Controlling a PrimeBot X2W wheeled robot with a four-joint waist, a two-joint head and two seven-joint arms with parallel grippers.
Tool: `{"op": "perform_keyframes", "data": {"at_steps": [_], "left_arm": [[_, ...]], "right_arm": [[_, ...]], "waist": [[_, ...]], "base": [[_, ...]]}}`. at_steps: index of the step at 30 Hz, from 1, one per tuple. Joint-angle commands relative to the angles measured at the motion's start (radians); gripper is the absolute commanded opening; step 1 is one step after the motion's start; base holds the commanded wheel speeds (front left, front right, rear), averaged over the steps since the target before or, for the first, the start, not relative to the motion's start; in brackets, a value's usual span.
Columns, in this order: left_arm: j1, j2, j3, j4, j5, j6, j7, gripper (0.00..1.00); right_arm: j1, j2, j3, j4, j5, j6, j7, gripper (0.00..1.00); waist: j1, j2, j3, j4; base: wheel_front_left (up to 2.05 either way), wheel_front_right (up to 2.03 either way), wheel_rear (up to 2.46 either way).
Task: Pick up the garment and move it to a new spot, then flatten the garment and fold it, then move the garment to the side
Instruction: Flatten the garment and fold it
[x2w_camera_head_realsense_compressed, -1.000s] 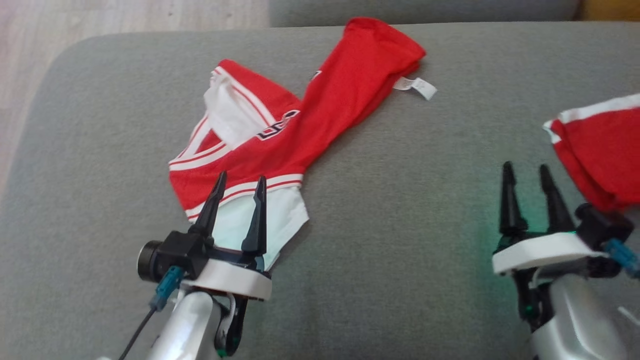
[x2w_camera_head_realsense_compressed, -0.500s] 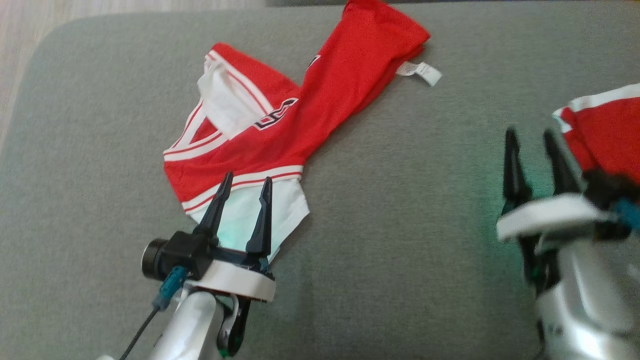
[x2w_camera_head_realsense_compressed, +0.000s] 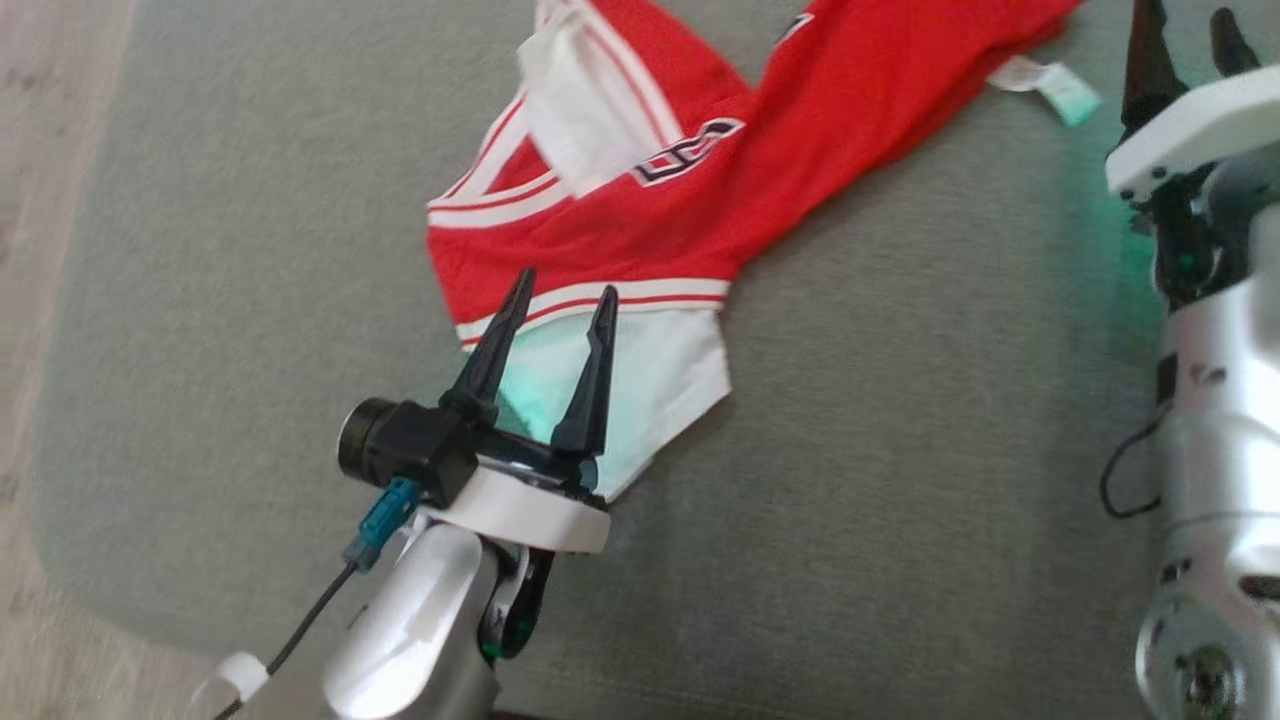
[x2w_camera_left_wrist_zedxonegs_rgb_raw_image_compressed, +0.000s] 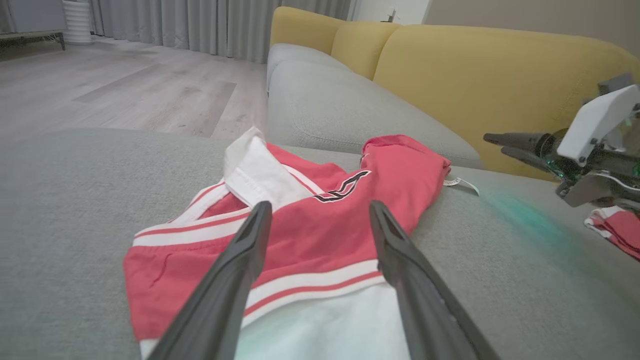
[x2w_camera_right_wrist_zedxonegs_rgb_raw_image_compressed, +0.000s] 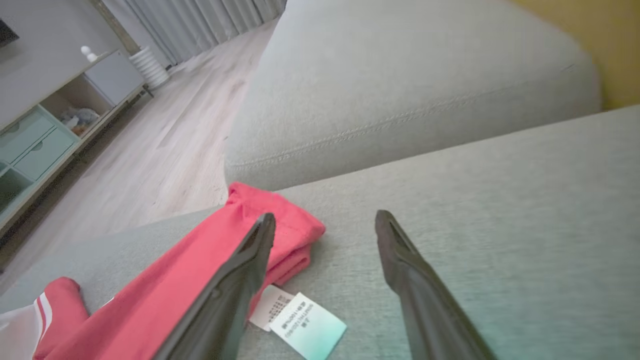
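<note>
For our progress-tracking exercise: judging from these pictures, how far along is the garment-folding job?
Done: nothing visibly; the garment lies crumpled and twisted on the grey cushion. In hand: the left end effector hangs open over its white edge, the right end effector open near the care label; neither grips. Left: pick up, move, flatten, fold, set aside.

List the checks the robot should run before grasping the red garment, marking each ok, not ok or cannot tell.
1. Left gripper open: ok.
2. Right gripper open: ok.
3. Left gripper over the garment, at its white end: ok.
4. Right gripper at the garment's other end, beside the label: ok.
5. Either gripper touching cloth: cannot tell.
6. Garment flat on the cushion: not ok, bunched and folded over itself.
</note>
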Motion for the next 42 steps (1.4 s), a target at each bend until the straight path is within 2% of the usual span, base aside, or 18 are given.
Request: {"op": "perform_keyframes", "data": {"at_steps": [1,4,9,12,14,15,20,27,35,42], "left_arm": [[-0.038,0.005,0.013,-0.039,-0.013,0.014,-0.005,1.0],[-0.055,0.005,-0.008,-0.055,-0.038,0.03,-0.005,1.0],[-0.064,0.005,-0.029,-0.064,-0.053,0.042,-0.005,1.0],[-0.069,0.005,-0.036,-0.065,-0.056,0.045,-0.005,1.0],[-0.072,0.005,-0.04,-0.066,-0.058,0.047,-0.005,1.0],[-0.073,0.005,-0.042,-0.066,-0.059,0.048,-0.005,1.0],[-0.08,0.005,-0.043,-0.062,-0.061,0.051,-0.005,1.0],[-0.077,0.005,-0.025,-0.05,-0.056,0.05,-0.005,1.0],[-0.036,0.005,0.019,-0.026,-0.037,0.045,-0.005,1.0],[0.015,0.005,0.07,-0.007,-0.005,0.032,-0.005,1.0]], "right_arm": [[-0.068,-0.008,-0.004,0.033,-0.004,-0.001,0.014,1.0],[-0.144,-0.025,-0.056,0.148,0.013,-0.001,0.018,1.0],[-0.216,-0.051,-0.106,0.255,0.027,-0.001,0.0,1.0],[-0.249,-0.064,-0.102,0.3,0.022,-0.001,-0.011,1.0],[-0.267,-0.067,-0.099,0.328,0.033,-0.001,-0.012,0.19],[-0.275,-0.068,-0.096,0.34,0.042,-0.001,-0.012,0.0],[-0.295,-0.079,-0.054,0.376,0.076,-0.001,-0.025,0.0],[-0.284,-0.088,0.043,0.367,0.124,-0.001,-0.103,0.0],[-0.178,-0.078,0.188,0.287,0.199,-0.001,-0.188,0.0],[-0.045,-0.077,0.284,0.185,0.241,-0.001,-0.208,0.0]], "waist": [[-0.0003,0.0,0.055,0.062],[-0.0003,0.0,0.075,0.093],[-0.0003,0.0,0.096,0.114],[-0.0003,0.0,0.107,0.121],[-0.0003,0.0,0.113,0.124],[-0.0003,0.0,0.115,0.126],[-0.0003,0.0,0.116,0.126],[-0.0003,0.0,0.075,0.103],[-0.0003,0.0,-0.053,0.024],[-0.0003,0.0,-0.148,-0.061]], "base": [[0.0,0.0,0.0],[0.0,0.0,0.0],[0.0,0.0,0.0],[0.0,0.0,0.0],[0.0,0.0,0.0],[0.0,0.0,0.0],[0.0,0.0,0.0],[0.0,0.0,0.0],[0.0,0.0,0.0],[0.0,0.0,0.0]]}}
